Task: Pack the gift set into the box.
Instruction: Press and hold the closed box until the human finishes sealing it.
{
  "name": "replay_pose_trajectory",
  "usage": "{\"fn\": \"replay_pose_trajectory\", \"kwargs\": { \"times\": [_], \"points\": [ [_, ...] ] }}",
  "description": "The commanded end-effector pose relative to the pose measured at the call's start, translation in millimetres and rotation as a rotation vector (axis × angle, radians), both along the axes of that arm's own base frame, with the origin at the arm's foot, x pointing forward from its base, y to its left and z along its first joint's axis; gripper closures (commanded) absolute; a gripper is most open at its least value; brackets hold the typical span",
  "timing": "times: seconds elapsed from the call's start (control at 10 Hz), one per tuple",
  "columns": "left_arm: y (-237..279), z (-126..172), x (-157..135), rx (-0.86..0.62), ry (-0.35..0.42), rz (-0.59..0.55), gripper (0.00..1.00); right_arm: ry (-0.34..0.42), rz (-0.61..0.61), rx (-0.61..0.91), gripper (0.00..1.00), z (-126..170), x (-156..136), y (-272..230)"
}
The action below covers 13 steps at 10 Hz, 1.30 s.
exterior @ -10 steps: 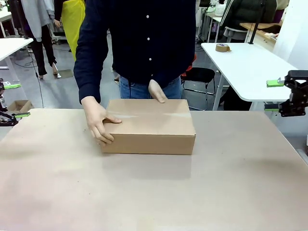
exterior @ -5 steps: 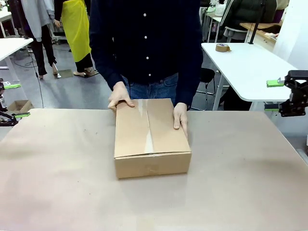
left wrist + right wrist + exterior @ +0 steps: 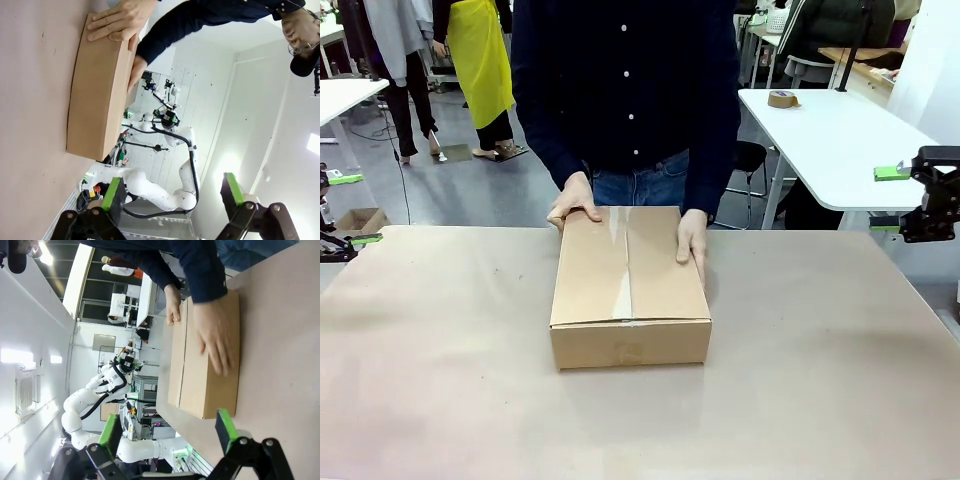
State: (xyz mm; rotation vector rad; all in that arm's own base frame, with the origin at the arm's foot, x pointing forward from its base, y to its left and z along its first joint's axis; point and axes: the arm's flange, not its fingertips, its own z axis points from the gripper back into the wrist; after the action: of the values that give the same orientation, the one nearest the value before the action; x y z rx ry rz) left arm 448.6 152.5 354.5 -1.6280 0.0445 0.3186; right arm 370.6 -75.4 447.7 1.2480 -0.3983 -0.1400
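— One brown cardboard carton [image 3: 630,290], dead centre of the table [image 3: 440,400], flaps down, a strip of clear tape [image 3: 623,280] along the top seam. Short end toward 6 o'clock.

— Held by what?

— By the person at 12 o'clock: one hand [image 3: 575,203] on the carton's far corner at 11 o'clock, the other hand [image 3: 692,238] flat along its top edge at 2 o'clock.

— And the robot?

— Left gripper [image 3: 355,209] out at 9 o'clock by the table's edge, jaws spread wide, nothing between. Right gripper [image 3: 887,200] out at 3 o'clock, likewise wide and empty. Both well apart from the carton.

— Risks from here?

— Probably few, with the lid sealed. Worst case: reaching in with those hands on top, so a pinched finger or a shoved carton. Awkward to grasp as well; looks broader than either gripper's spread, so likely to slip or skate across the smooth tabletop. Cannot tell from outside whether packed in full, the contents being hidden under the flaps.

— Anything to read?

— No brand, label or print legible on the carton; just a faint smudge on the near face, too dim to make out. Nothing readable either on the roll of tape [image 3: 782,98] on the white table [image 3: 840,140] at 1 o'clock.
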Motion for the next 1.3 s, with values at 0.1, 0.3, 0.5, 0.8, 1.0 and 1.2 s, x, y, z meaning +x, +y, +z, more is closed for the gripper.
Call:
{"fn": "replay_pose_trajectory", "kwargs": {
  "times": [0.1,0.3,0.5,0.8,1.0,1.2],
  "points": [
    [-90,18,5,0.018,-0.292,-0.328,0.0,-0.11,0.198,-0.064,0.0,4,17,46],
    [-182,23,-15,0.087,-0.527,-0.485,0.0,-0.332,0.459,-0.12,0.0,-7,44,137],
    [-226,6,-30,0.137,-0.808,-0.416,0.0,-0.63,0.542,-0.151,0.0,-32,45,199],
    [-237,23,-19,0.14,-0.636,-0.53,0.0,-0.431,0.556,-0.204,0.0,-12,27,201],
    [-238,14,-23,0.157,-0.721,-0.448,0.0,-0.534,0.563,-0.234,0.0,-23,33,212],
    [-274,27,-8,0.203,-1.287,-0.383,0.0,-0.899,0.688,-0.11,0.0,-38,73,246]
  ]
}}
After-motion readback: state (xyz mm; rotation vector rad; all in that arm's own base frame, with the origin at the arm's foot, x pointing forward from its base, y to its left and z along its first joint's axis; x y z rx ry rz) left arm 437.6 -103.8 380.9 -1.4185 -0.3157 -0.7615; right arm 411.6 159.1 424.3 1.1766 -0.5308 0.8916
